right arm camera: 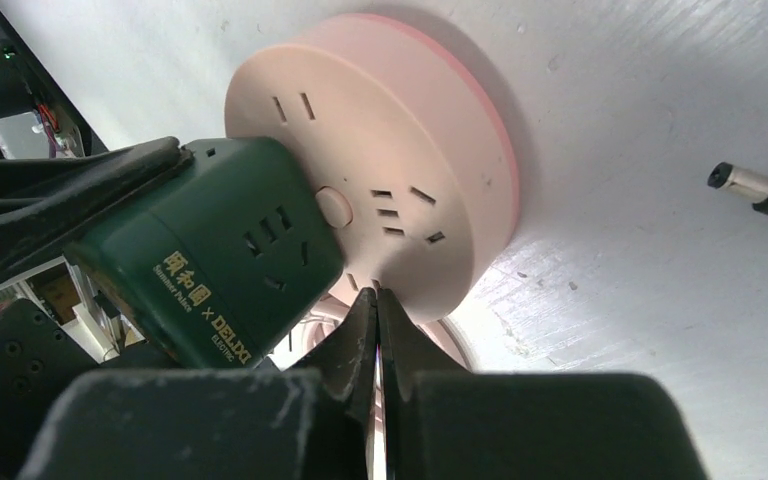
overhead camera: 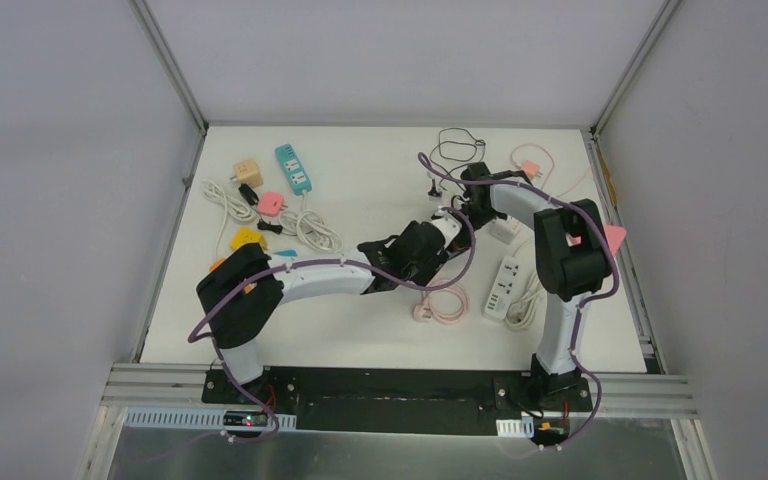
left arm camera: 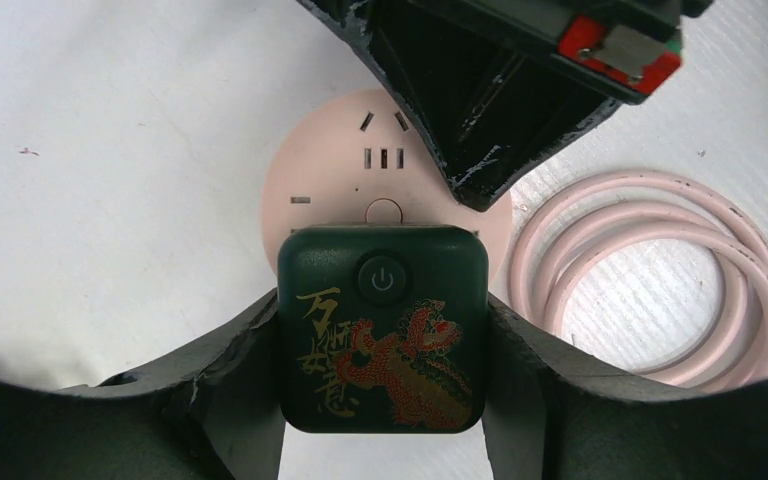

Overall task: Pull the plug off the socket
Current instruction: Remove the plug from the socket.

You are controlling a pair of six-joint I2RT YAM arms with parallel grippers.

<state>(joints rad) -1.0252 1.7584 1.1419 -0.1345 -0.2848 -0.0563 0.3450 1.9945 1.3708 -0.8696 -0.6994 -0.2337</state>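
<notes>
Pale grey walls (overhead camera: 380, 50) enclose a white table (overhead camera: 360, 335), evenly lit.

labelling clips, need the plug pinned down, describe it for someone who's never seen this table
Near the middle of the white table sits a round pink socket. The plug is the dark green cube seated on its face, clamped in the left gripper. Unlike the pink coiled cord beside it, it carries a power button and a red-and-gold dragon.

At lower centre of the left wrist view, the plug (left arm camera: 383, 328) is dark green with gold characters and a red-and-gold dragon. The round socket (left arm camera: 320, 170) above it is pale pink, like the coiled cord (left arm camera: 765, 300) at right.
</notes>
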